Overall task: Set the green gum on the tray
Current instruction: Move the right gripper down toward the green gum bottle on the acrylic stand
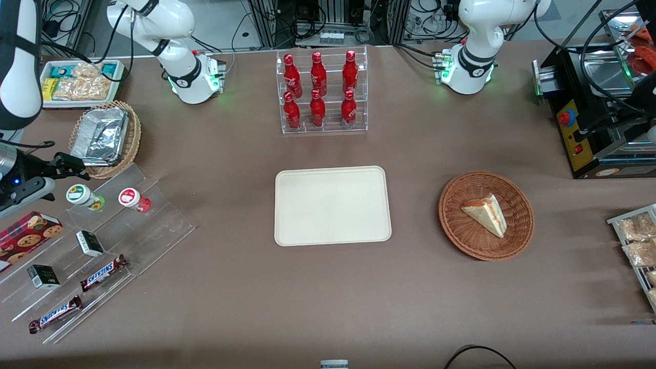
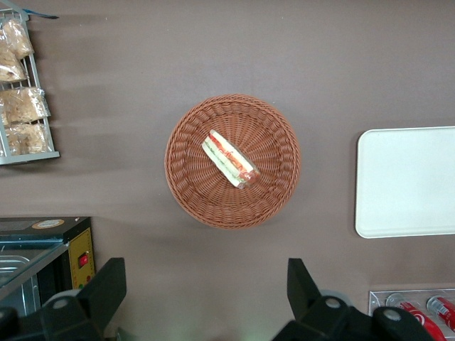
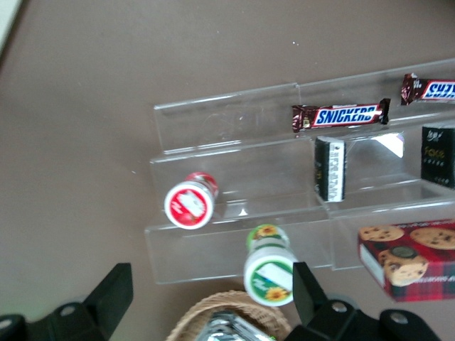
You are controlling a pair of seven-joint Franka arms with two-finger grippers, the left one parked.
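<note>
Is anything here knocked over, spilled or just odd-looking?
Nothing stands out. The green gum and the red gum bottle stand upright on the clear stepped stand, the tray lies flat and bare, and the sandwich sits inside its wicker basket. The gripper, fingers open, hangs beside the green gum.
</note>
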